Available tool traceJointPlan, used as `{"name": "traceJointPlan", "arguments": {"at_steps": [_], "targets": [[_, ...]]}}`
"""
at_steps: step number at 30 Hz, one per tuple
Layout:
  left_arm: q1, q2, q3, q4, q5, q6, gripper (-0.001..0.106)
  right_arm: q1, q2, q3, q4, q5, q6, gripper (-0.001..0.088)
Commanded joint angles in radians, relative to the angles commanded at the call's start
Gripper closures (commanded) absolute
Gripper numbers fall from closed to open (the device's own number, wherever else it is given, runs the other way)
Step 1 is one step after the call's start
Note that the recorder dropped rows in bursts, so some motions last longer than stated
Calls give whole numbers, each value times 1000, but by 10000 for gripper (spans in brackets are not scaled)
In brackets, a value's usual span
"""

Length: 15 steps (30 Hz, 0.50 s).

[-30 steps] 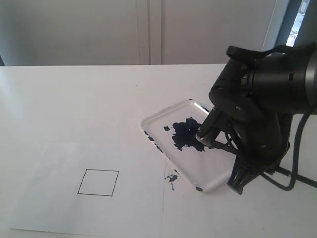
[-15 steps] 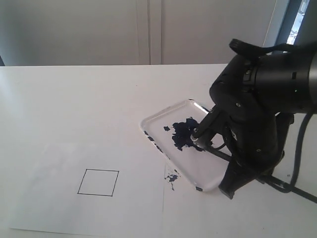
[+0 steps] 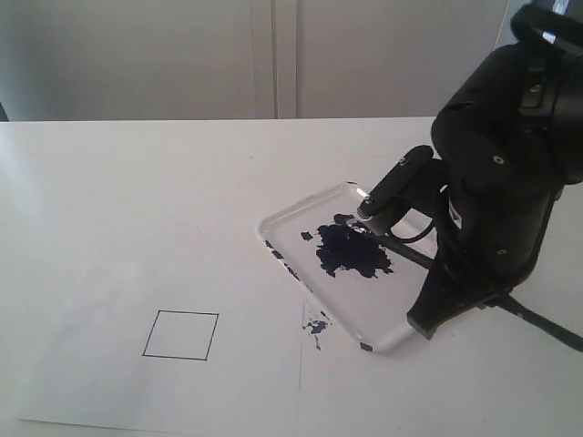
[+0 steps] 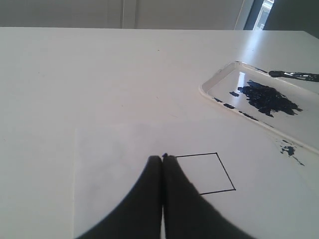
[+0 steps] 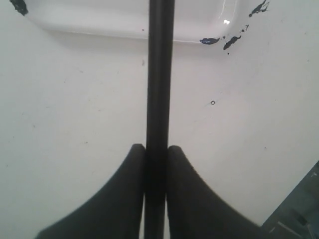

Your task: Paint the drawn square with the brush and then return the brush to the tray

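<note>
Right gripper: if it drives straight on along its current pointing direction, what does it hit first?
Unclear: it might be the table top beside the tray or the tray itself. The right gripper is shut on the brush, but its height and the slope it points along are unclear.

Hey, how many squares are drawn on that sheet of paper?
1. The drawn square lies on the paper sheet, left of the tray in the exterior view, unpainted. None looks hidden.

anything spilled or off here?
Yes: dark paint flecks lie outside the tray, on the table just off its near rim, beside the edge of the paper sheet. More flecks dot the rim itself. The drawn square is clean; nothing else stands out.
</note>
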<state>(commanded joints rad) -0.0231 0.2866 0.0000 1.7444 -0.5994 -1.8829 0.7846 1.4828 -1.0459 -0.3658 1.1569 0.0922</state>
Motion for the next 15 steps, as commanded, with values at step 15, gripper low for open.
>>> {"name": "traceJointPlan", "arguments": {"at_steps": [15], "targets": [[0,0,0,0,8,7,1053,25,-4,0,70,8,-2,868]]}}
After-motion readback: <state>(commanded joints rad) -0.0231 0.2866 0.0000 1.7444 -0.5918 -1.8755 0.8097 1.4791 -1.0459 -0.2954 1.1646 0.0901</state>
